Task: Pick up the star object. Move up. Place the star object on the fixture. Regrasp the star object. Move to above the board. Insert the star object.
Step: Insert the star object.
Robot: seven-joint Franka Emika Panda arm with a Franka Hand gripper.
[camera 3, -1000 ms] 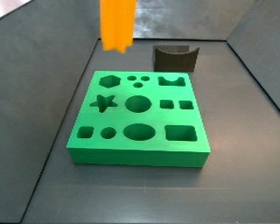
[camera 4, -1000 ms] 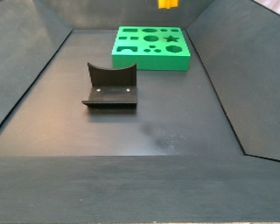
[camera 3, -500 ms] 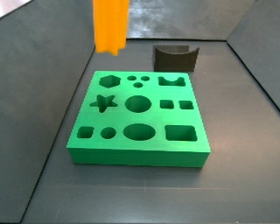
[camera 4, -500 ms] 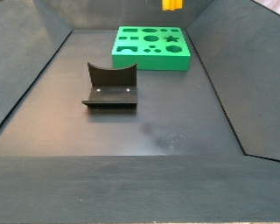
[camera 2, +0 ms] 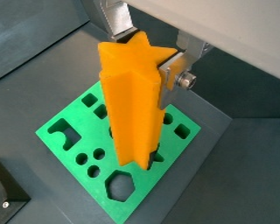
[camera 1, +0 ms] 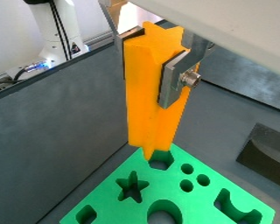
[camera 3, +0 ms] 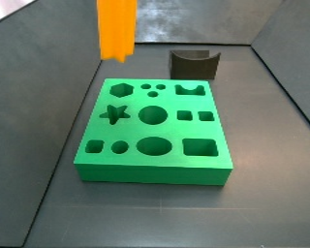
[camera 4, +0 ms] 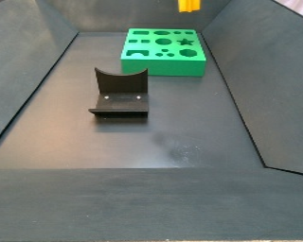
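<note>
1. While it hangs upright above the board (camera 2: 119, 144), the star object (camera 2: 136, 98) is clamped in the end effector (camera 2: 154, 74).
2. The fixture (camera 4: 118, 92) stands apart on the floor.

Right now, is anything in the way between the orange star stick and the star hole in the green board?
Nothing visible is. The pincer holds the star object upright in the air above the board. The star hole is open and uncovered. The fixture sits off beyond the board's far edge, out of the way.
</note>
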